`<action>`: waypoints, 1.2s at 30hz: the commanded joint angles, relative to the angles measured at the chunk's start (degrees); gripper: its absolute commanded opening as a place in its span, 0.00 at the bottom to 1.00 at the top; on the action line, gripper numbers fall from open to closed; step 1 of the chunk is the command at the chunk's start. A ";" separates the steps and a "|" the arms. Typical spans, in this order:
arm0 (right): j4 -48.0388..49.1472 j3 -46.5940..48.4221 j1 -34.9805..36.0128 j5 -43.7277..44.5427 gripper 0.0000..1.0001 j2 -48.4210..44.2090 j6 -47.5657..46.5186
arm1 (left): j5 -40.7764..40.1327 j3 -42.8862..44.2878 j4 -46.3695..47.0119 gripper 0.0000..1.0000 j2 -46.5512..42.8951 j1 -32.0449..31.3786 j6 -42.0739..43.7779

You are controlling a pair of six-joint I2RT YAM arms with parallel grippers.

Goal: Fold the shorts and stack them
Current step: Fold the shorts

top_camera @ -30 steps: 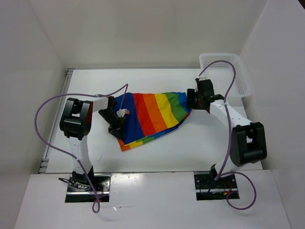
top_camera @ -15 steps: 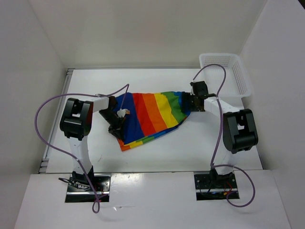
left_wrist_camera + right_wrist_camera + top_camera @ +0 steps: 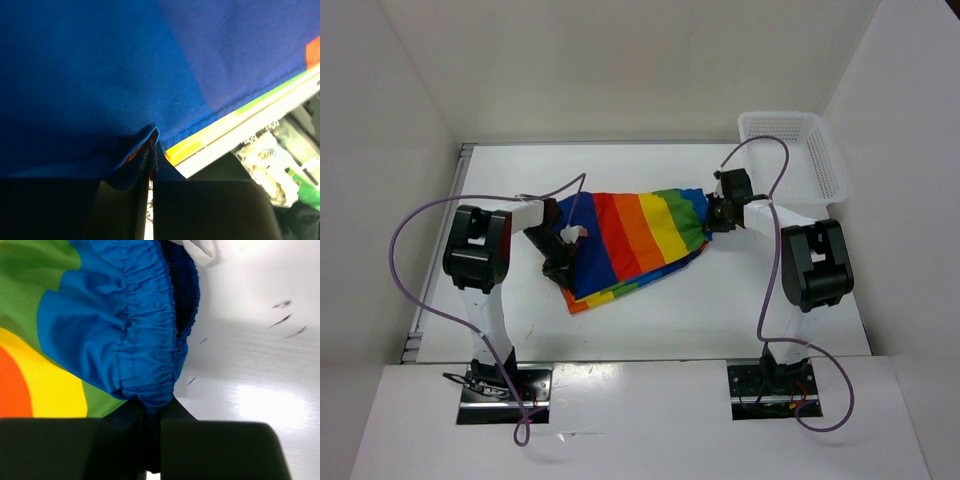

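The rainbow-striped shorts (image 3: pixel 630 235) lie spread across the middle of the table, blue at the left, green and blue at the right. My left gripper (image 3: pixel 560 268) is shut on the shorts' blue left edge (image 3: pixel 150 137); fabric fills most of the left wrist view. My right gripper (image 3: pixel 712 218) is shut on the gathered blue waistband (image 3: pixel 150 340) at the right end, with the cloth pinched between its fingers (image 3: pixel 152 412). Green, yellow and orange stripes (image 3: pixel 45 385) show beside that grip.
A white mesh basket (image 3: pixel 795 155) stands at the back right corner, just behind the right arm. White walls close the table on three sides. Purple cables loop above both arms.
The right gripper moved left onto the waistband and shut on it. The shorts' right end has bunched slightly toward the left. The left gripper kept its hold and barely moved.
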 commanded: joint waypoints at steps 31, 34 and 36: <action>4.10 -26.32 -0.02 -9.94 0.00 -21.87 27.62 | -16.35 8.33 -10.56 0.04 -2.92 14.83 0.43; 4.10 -26.32 -0.02 -7.04 0.00 -22.40 26.57 | -17.49 9.66 -12.59 0.10 -1.33 15.46 0.43; 4.10 -26.93 -0.02 -5.46 0.00 -22.40 25.08 | -18.90 5.91 -12.59 0.22 -1.33 14.59 0.43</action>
